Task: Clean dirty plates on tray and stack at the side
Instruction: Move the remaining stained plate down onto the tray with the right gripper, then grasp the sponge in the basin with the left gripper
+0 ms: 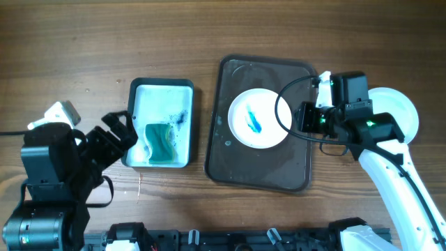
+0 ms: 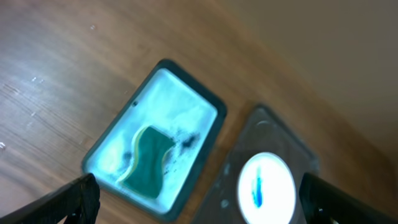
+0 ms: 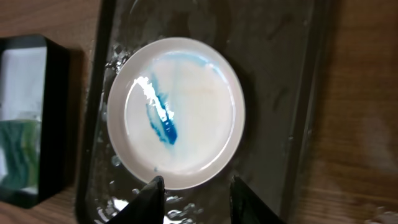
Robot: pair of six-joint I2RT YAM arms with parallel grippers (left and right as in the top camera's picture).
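Overhead camera: one small round white plate, blue smear at its centre, lies on the large dark brown-grey rectangular tray. Right gripper is at the plate's 3 o'clock rim, fingers parted, gripping nothing. Another plain white plate lies off the tray at 3 o'clock, partly under that arm. Left gripper gapes wide and empty at 9 o'clock of the small black-rimmed tray with its green sponge.

Brown wood-grain table
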